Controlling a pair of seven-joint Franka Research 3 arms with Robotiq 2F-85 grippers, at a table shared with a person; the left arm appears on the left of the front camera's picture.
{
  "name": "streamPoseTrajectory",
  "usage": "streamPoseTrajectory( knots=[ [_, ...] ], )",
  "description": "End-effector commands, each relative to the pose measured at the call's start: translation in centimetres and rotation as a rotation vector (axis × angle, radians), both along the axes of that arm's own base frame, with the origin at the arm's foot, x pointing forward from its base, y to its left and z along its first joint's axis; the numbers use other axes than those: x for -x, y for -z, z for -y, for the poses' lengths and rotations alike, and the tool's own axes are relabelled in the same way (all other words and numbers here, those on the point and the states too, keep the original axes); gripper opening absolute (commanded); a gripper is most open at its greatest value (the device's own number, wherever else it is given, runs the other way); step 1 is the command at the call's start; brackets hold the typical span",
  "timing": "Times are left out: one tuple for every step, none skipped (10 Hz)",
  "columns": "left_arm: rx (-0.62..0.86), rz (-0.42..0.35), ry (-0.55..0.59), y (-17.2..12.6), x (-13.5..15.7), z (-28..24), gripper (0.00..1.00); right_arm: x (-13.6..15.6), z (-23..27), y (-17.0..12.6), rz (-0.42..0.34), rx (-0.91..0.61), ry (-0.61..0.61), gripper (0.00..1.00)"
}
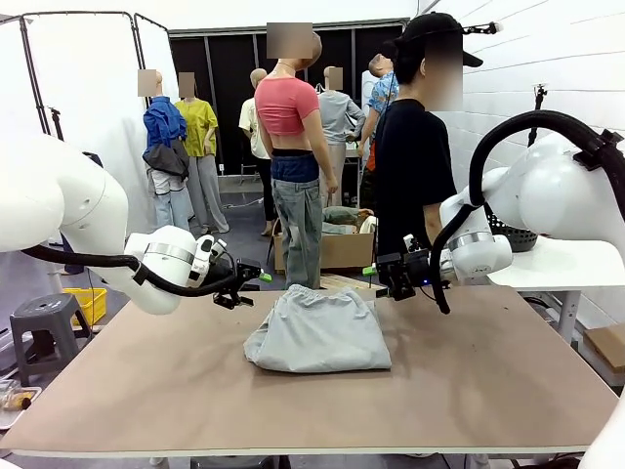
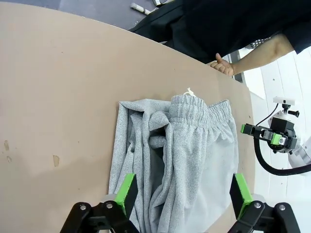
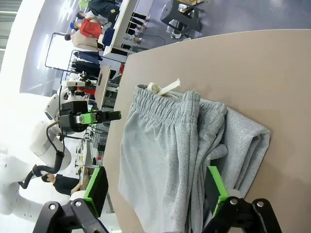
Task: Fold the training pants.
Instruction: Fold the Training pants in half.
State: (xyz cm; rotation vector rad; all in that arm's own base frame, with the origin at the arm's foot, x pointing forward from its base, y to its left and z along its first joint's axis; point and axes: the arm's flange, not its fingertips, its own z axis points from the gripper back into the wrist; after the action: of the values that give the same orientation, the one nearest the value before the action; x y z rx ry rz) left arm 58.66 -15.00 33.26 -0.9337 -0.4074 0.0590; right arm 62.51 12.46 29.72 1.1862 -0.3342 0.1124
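You have the training pants (image 1: 317,334) lying in a folded bundle near the middle of the brown table (image 1: 146,391), a little toward the far edge, with the gathered waistband at the 12 o'clock end of the bundle in the front view. The fabric is bunched in several layers, and in the left wrist view a white drawstring (image 2: 190,92) pokes out past the waistband.

Your left gripper (image 1: 241,283) hangs above the table at about 10 o'clock from the pants, clear of the cloth. Its jaws stand fully apart and hold nothing — in the left wrist view the two green pads (image 2: 127,193) straddle the lower part of the bundle from above, with grey fabric showing between them.

Your right gripper (image 1: 389,277) hangs at about 2 o'clock from the pants, also off the table and apart from the fabric. Its jaws are spread wide and empty too; in the right wrist view the pants (image 3: 180,155) lie between its green pads (image 3: 97,189), and the other gripper (image 3: 92,118) shows farther off at 9 o'clock.

A person in a black shirt (image 1: 415,161) stands at the far side of the table, at roughly 1 o'clock from the pants — one hand (image 2: 222,64) rests at the table's far edge.
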Motion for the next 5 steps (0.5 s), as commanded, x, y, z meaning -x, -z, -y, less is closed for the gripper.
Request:
streamPoseTrajectory(
  knots=[
    [-0.002, 0.002, -0.01, 0.0, -0.12, -0.08, 1.0, -0.18, -0.09, 0.06, 0.0, -0.004, -0.001, 1.0],
    [-0.002, 0.002, -0.01, 0.0, -0.12, -0.08, 1.0, -0.18, -0.09, 0.06, 0.0, -0.004, -0.001, 1.0],
    [-0.002, 0.002, -0.01, 0.0, -0.12, -0.08, 1.0, -0.18, -0.09, 0.06, 0.0, -0.004, -0.001, 1.0],
    [-0.002, 0.002, -0.01, 0.0, -0.12, -0.08, 1.0, -0.18, -0.09, 0.06, 0.0, -0.004, -0.001, 1.0],
    [-0.002, 0.002, -0.01, 0.0, -0.12, -0.08, 1.0, -0.18, -0.09, 0.06, 0.0, -0.004, -0.001, 1.0]
  ],
)
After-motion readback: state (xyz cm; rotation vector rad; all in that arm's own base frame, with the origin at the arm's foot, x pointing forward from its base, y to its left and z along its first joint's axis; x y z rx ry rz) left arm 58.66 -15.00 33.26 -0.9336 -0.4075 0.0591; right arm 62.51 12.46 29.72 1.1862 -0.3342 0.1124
